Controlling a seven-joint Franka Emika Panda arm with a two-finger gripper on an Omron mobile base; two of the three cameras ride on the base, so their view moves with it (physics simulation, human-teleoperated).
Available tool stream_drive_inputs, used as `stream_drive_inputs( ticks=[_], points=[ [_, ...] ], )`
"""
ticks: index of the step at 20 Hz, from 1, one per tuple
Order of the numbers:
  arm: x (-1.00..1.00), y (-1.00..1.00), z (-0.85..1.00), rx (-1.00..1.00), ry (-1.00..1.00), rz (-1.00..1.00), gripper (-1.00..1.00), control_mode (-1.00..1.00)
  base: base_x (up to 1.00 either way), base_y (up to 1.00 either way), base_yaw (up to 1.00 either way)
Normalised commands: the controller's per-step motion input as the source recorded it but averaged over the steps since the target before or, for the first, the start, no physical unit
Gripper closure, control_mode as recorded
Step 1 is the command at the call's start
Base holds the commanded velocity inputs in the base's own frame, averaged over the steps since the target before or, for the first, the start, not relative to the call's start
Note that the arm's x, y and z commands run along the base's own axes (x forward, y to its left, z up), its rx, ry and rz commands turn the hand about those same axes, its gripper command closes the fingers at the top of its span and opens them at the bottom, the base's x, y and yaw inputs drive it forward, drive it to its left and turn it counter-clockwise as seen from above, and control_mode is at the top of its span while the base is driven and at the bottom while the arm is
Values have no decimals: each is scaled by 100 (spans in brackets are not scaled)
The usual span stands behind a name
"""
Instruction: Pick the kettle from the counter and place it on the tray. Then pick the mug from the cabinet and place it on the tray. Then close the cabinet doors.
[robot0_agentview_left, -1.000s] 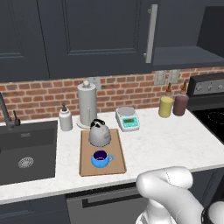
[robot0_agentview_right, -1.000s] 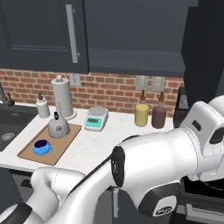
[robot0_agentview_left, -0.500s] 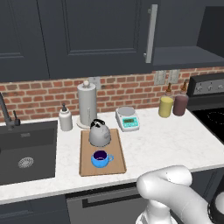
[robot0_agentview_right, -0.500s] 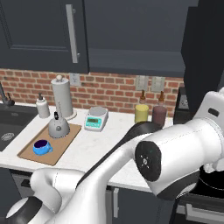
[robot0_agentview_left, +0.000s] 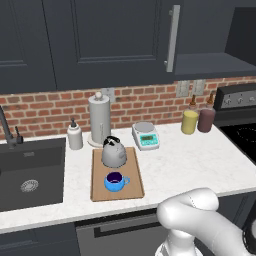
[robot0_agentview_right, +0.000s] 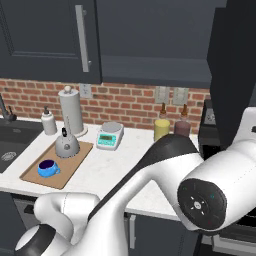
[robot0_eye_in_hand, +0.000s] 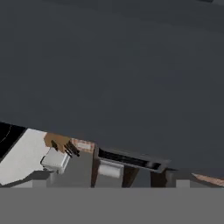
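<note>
- Hand: released, jaws spread wide, grasping nothing.
- Kettle (robot0_agentview_left: 114, 154): upright on the far end of the tray (robot0_agentview_left: 132, 190), handle arched over the lid.
- Mug (robot0_agentview_left: 115, 181): upright on the same tray, just in front of the kettle, near but apart from it; small handle toward the right in the left base view.
- Tray: flat on the worktop (robot0_agentview_left: 190, 162), between the sink (robot0_agentview_left: 30, 172) and the bare stretch of stone, long side running front to back.
- Cabinet (robot0_agentview_left: 210, 64): shelf exposed to the right of the door (robot0_agentview_left: 115, 40) with the vertical bar handle (robot0_agentview_left: 173, 37); nothing seen on the shelf.
- Behind the tray, along the brick wall: paper-towel roll (robot0_agentview_left: 99, 119), soap bottle (robot0_agentview_left: 75, 136) to its left, small scale (robot0_agentview_left: 145, 135) to its right.
- Further right, by the stove (robot0_agentview_left: 242, 131): yellow jar (robot0_agentview_left: 189, 121) and dark jar (robot0_agentview_left: 206, 120), side by side.
</note>
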Motion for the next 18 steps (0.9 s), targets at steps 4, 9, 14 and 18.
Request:
stream_drive_inputs(
  ticks=[4,9,14,18],
  points=[
    [39,27,0,-10,15,15,-100,-100,0,0,0],
    [43,24,0,-8,13,14,-100,-100,0,0,0],
    [45,25,0,-7,9,12,-100,-100,0,0,0],
    [37,49,-14,-12,2,11,-100,-100,0,0,0]
  ],
)
